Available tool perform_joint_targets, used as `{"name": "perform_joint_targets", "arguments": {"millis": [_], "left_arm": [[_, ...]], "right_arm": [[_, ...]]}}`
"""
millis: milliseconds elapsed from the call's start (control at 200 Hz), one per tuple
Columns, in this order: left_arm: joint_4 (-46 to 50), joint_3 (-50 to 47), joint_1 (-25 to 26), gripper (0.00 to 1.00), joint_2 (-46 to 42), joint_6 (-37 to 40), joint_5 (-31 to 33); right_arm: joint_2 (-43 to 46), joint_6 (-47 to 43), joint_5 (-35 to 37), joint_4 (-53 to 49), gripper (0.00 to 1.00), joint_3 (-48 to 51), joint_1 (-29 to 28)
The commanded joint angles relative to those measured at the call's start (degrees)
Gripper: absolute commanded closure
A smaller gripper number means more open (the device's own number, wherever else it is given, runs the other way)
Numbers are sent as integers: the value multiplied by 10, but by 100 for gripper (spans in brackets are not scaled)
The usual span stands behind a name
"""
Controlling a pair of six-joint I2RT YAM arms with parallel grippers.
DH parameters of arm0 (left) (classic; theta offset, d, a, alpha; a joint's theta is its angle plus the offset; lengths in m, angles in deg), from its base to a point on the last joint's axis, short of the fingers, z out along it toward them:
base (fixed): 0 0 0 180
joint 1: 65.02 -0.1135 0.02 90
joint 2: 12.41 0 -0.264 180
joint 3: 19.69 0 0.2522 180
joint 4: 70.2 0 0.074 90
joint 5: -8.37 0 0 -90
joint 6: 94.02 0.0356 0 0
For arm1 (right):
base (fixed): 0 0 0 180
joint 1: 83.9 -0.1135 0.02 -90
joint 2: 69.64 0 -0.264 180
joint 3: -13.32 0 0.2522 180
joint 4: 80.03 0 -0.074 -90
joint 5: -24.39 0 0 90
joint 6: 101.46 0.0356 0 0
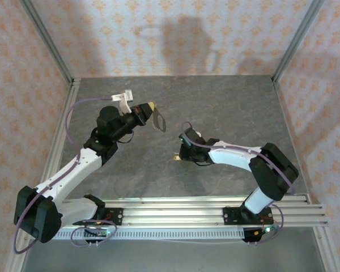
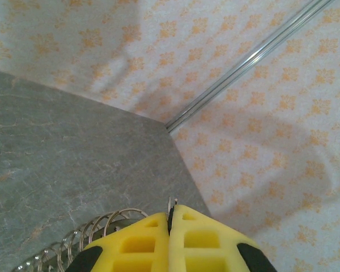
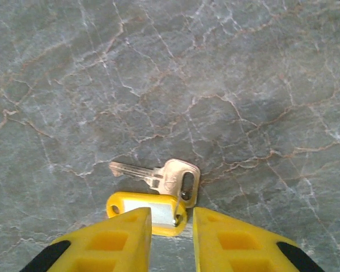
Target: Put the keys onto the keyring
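1. Right wrist view puts the key (image 3: 158, 174) flat on the grey table (image 3: 243, 85), blade pointing left in that view. Its yellow tag (image 3: 137, 203) lies just in front of the fingers.
2. We read the right gripper (image 3: 171, 221) as parted and holding nothing. One end of the tag sits in the gap, with bare space beside the right finger.
3. The left gripper (image 2: 170, 221) is pressed shut on the keyring (image 1: 158, 121). The keyring hangs as a thin loop from the tips above the table, well apart from the key, and a sliver of wire shows between the pads.
4. The step in hand, as we judge it, is picking up the key. We would centre the gap on the tag or the key head, come down squarely, and close so that the hole in the head is left free for the wire. A pinch on the tag's corner alone could let the key swing or slip.
5. We would hold the left grip steady so that the loop does not sway.
6. Count: one key, one yellow tag, one keyring, two grippers. The coiled turns of wire (image 2: 102, 229) beside the left fingers are too crowded for us to count.
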Motion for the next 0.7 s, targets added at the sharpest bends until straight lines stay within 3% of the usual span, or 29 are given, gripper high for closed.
{"name": "perform_joint_targets", "arguments": {"millis": [0,691], "left_arm": [[-38,-5,4,100,-1,12,3],[-38,-5,4,100,-3,13,2]], "right_arm": [[1,3,21,-19,74,-19,-5],[-31,0,36,-24,86,-15,-8]]}}
